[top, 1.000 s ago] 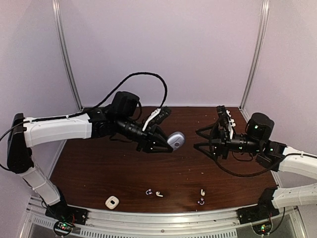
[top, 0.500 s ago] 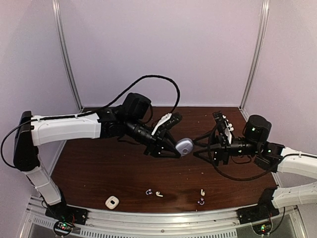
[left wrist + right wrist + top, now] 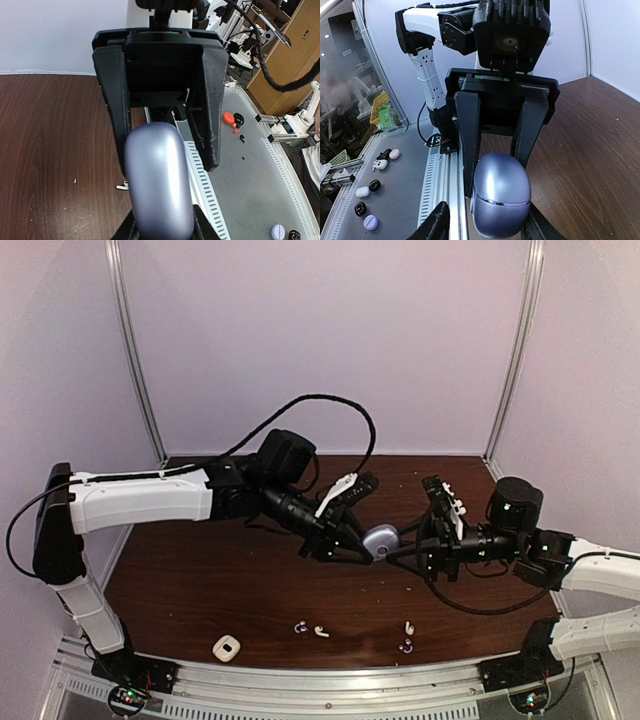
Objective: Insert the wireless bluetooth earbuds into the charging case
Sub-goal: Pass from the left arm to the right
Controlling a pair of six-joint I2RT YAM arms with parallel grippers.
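— What are you getting from the overhead?

— I'm watching the left gripper (image 3: pixel 365 545) holding a glossy lavender pebble-shaped charging case (image 3: pixel 381 538) up over the middle of the dark brown wooden table (image 3: pixel 200 580), jaws clamped on it. The right gripper (image 3: pixel 402 549) is meeting it from the other side. Nothing is sitting in a case yet. The white short-stemmed earbuds (image 3: pixel 321 631) and the dark purple earbuds (image 3: pixel 300 627) are lying loose near the front edge in two mixed pairs, well apart from the held case. A small white rounded-square case (image 3: pixel 227 647) is sitting to their left.

— Left wrist?

— I'm seeing the lavender case pinched at its near end between my left fingers, with the right gripper's fingers flanking its far end.

— And the right wrist?

— The right jaws are straddling the case, partly open. A gap is showing on one side, so I'm not calling it a grip. The lid seam is looking shut. I'm judging we're barely started: lid to open, then four buds to seat.
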